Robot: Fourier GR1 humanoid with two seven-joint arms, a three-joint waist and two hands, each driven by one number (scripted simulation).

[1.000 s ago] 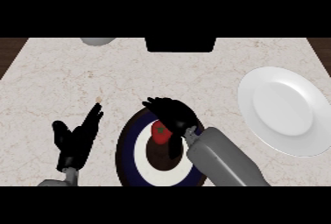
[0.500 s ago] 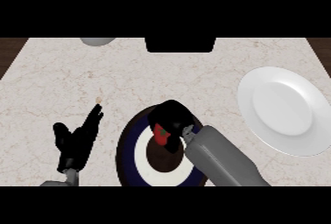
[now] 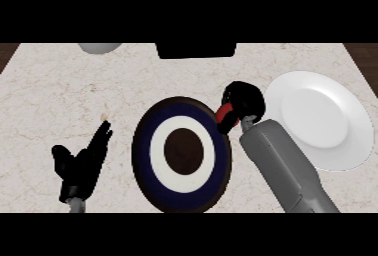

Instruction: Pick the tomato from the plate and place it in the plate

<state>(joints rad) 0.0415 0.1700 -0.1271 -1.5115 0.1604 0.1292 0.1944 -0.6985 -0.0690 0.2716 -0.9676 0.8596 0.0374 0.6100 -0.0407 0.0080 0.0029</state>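
My right hand is curled round the red tomato, of which only a sliver shows under the fingers. It hangs just past the right rim of the dark blue plate with white ring and brown centre, which now lies bare. The white plate sits to the right, close beside the hand. My left hand rests open at the lower left, fingers pointing up.
A grey round object shows at the counter's far edge on the left. A black box-like thing stands at the far middle edge. Dark floor strips border the counter's far corners.
My right hand closed on the tomato over the blue plate's centre, then lifted and carried it right past the plate's rim toward the white plate. The left hand stayed put.
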